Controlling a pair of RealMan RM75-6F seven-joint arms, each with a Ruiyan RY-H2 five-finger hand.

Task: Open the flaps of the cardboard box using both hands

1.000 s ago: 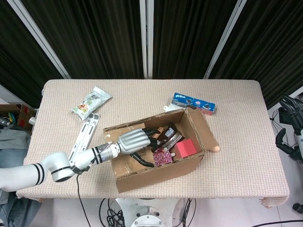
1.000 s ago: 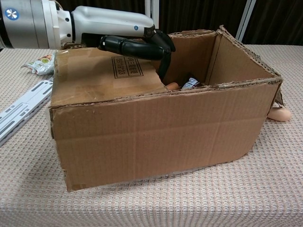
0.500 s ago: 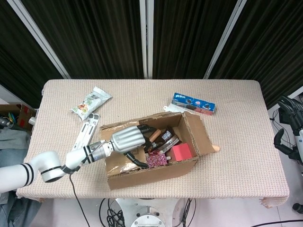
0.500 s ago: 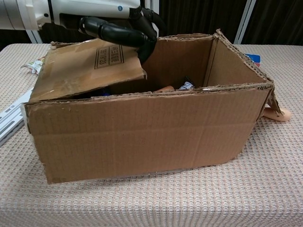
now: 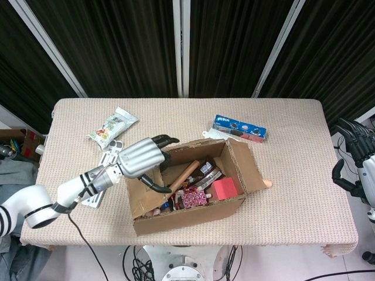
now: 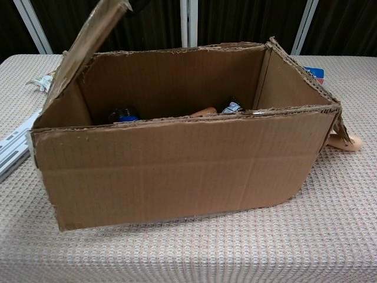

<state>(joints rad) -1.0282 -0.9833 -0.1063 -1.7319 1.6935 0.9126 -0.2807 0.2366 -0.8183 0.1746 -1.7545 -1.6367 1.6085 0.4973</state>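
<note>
One flap stands nearly upright, hooked by the left robot hand, whose fingers curl over its edge; the cardboard box sits mid-tabletop. Best to fold it outward smoothly without dragging the box. A second ago that flap lay flat. The right robot hand hangs off-table, empty, fingers spread.

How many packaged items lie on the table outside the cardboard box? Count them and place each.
2: a green snack bag near the table's back left, and a blue cookie pack behind the box's right end. Others may be hidden behind the box.
</note>
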